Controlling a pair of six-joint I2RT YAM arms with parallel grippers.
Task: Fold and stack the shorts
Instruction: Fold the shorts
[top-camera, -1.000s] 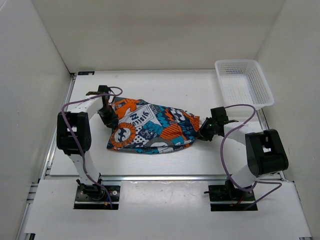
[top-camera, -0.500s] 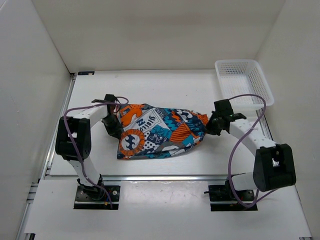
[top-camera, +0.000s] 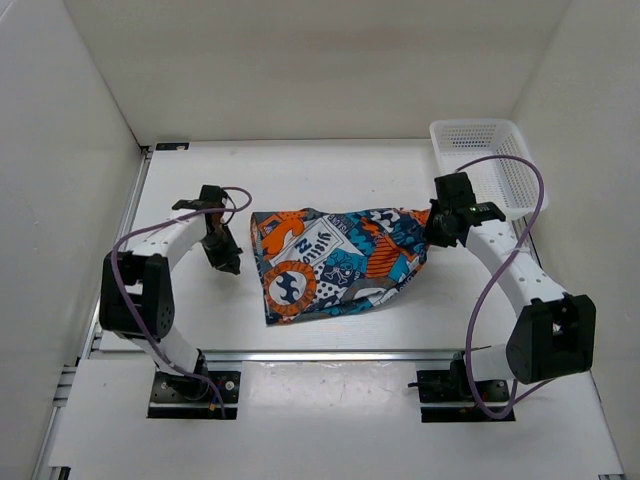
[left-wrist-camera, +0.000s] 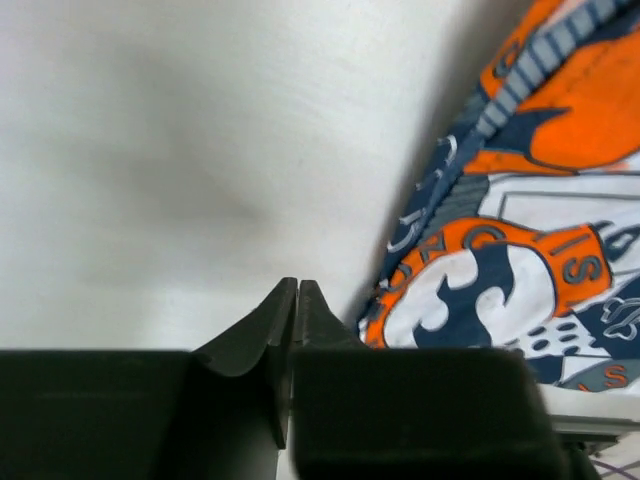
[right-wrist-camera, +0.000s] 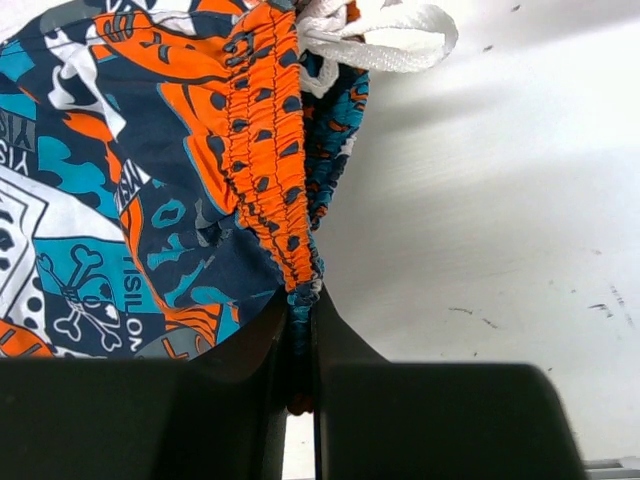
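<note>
The patchwork shorts (top-camera: 335, 262) lie bunched at the table's middle, orange, teal, navy and white. My right gripper (top-camera: 432, 231) is shut on their orange elastic waistband (right-wrist-camera: 268, 150) at the right end; a white drawstring (right-wrist-camera: 375, 38) hangs beside it. The pinched fabric shows between the jaws in the right wrist view (right-wrist-camera: 302, 305). My left gripper (top-camera: 228, 264) is shut and empty, just left of the shorts with a small gap of table between. Its closed fingertips (left-wrist-camera: 296, 300) show in the left wrist view, with the shorts' edge (left-wrist-camera: 500, 230) to the right.
A white plastic mesh basket (top-camera: 487, 168) stands at the back right corner, close behind my right arm. White walls enclose the table on three sides. A metal rail (top-camera: 330, 353) runs along the near edge.
My right gripper has pulled the shorts' waistband right and back toward the basket. My left gripper has let go of the shorts' left end and now sits apart from them, shut.
</note>
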